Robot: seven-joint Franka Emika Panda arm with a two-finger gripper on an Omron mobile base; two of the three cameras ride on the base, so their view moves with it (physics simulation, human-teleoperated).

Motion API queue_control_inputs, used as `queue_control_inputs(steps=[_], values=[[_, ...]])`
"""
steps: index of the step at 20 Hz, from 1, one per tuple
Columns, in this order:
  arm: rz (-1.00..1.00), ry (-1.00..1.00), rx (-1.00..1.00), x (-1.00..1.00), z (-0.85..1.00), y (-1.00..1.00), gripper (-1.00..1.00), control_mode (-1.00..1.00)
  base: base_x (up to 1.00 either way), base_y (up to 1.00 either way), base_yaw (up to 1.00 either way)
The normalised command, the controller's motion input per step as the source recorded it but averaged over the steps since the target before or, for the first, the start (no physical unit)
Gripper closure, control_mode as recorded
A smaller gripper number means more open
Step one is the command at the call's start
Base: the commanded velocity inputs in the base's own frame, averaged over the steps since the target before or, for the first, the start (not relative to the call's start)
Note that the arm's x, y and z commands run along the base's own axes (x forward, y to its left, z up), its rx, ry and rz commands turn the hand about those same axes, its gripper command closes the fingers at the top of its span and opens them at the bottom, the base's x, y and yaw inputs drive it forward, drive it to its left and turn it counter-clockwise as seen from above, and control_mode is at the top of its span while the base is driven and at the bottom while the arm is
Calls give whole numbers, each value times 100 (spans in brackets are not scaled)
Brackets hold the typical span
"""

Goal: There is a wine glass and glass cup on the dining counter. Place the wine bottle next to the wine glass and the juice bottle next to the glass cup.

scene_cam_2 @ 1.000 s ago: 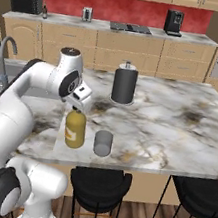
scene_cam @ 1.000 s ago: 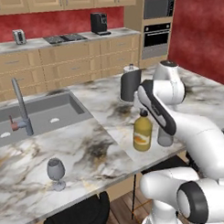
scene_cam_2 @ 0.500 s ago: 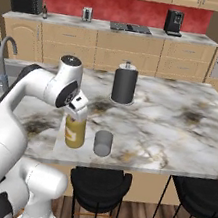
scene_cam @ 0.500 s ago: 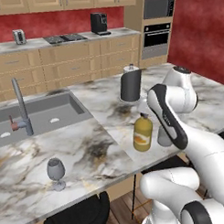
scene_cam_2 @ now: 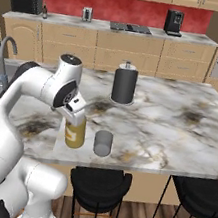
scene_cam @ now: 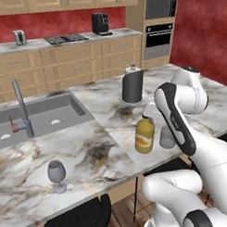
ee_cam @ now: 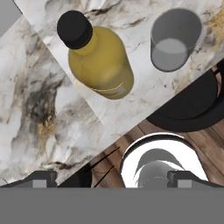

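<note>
Gripper point(scene_cam_2: 77, 106): held beside the juice bottle's top, fingers spread wide, nothing gripped.
Juice bottle point(scene_cam_2: 75, 131): stood upright on the dining counter point(scene_cam_2: 179, 123), near its front edge.
Glass cup point(scene_cam_2: 103, 143): set just beside the bottle, apart from it.
Wine glass point(scene_cam: 57, 175): placed well apart, near the sink point(scene_cam: 41, 119).

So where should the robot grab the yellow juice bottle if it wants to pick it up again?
Probably around the juice bottle's round body, coming from above with one finger on each side. It stands upright on the dining counter, and the open gripper is off to the near side of its cap. The glass cup stands close beside it but apart, so the fingers should avoid closing across that side.
</note>
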Motion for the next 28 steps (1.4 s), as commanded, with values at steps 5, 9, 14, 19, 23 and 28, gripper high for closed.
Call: queue_control_inputs(steps=[5, 9, 14, 19, 23, 28], values=[[0, 0, -11, -32, -1, 4, -100, -100, 0, 0, 0], [0, 0, -6, -25, 0, 0, -100, -100, 0, 0, 0], [0, 0, -3, -13, 0, 0, -100, -100, 0, 0, 0], [0, 0, 0, 0, 0, 0, -100, -100, 0, 0, 0], [0, 0, 0, 0, 0, 0, -100, -100, 0, 0, 0], [0, 0, 0, 0, 0, 0, -100, -100, 0, 0, 0]])
